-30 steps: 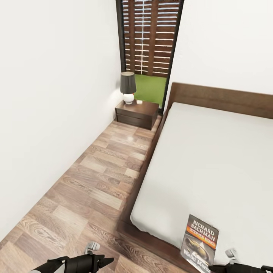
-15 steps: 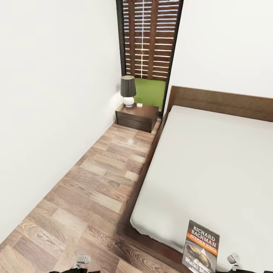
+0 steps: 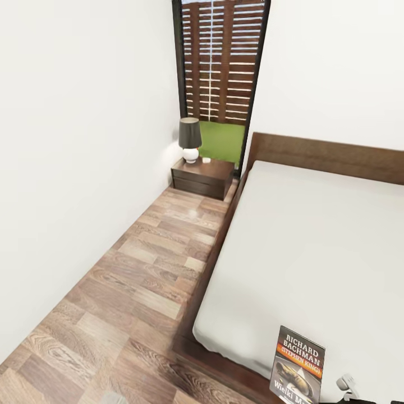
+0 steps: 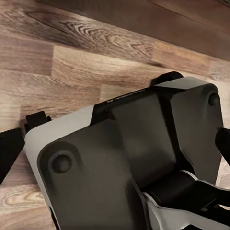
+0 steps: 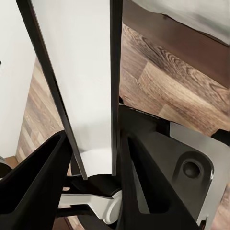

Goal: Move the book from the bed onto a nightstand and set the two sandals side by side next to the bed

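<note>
The book (image 3: 297, 367), dark with an orange band and white lettering, stands upright at the head view's lower right, over the foot corner of the bed (image 3: 314, 241). In the right wrist view my right gripper (image 5: 96, 163) is shut on the book (image 5: 81, 72), a dark finger on each cover and the white page edge between them. My left gripper (image 4: 115, 148) is open, its fingertips (image 4: 7, 155) far apart above my own base and the plank floor. The nightstand (image 3: 202, 175) stands far ahead beside the headboard. The sandals are out of view.
A dark-shaded lamp (image 3: 189, 139) and a small white object sit on the nightstand. A wood-floor aisle (image 3: 146, 280) runs between the white left wall and the bed frame. A tall window (image 3: 221, 62) with a slatted fence is behind the nightstand.
The whole head view has shifted, so the camera moved. The left arm has slipped below its bottom edge. The book stays held at the lower right.
</note>
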### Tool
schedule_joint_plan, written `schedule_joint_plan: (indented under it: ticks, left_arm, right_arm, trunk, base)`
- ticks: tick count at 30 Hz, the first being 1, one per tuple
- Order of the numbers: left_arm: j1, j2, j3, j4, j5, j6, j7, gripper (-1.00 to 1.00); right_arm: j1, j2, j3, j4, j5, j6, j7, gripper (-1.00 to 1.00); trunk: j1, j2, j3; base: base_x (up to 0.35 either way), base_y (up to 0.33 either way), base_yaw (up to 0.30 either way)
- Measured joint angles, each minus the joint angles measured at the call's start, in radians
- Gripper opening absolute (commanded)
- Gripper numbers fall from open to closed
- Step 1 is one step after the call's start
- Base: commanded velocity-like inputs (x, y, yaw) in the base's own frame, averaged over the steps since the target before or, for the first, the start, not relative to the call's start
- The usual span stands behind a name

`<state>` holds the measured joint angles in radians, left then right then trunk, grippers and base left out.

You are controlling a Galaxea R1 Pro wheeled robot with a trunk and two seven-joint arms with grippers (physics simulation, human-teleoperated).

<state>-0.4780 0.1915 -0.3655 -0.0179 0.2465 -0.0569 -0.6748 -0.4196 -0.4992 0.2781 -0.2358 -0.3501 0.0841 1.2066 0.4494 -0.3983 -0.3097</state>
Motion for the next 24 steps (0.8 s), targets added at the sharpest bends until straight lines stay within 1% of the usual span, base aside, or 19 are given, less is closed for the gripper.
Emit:
schedule_joint_plan:
  ticks: [4,24]
  left_arm:
    - [0.0,-0.002,0.0,0.0,-0.001,0.0,0.017,1.0]
    - [0.0,-0.005,0.0,0.0,-0.001,0.0,0.02,1.0]
  right_arm:
    - [0.0,0.0,0.0,0.0,0.0,-0.001,-0.001,-1.0]
    - [0.0,0.0,0.0,0.001,0.001,-0.001,-0.002,-1.0]
  trunk:
    - [0.0,0.0,0.007]
    - [0.0,0.0,0.039]
  base:
    - [0.0,0.0,0.0]
    - [0.0,0.0,0.0]
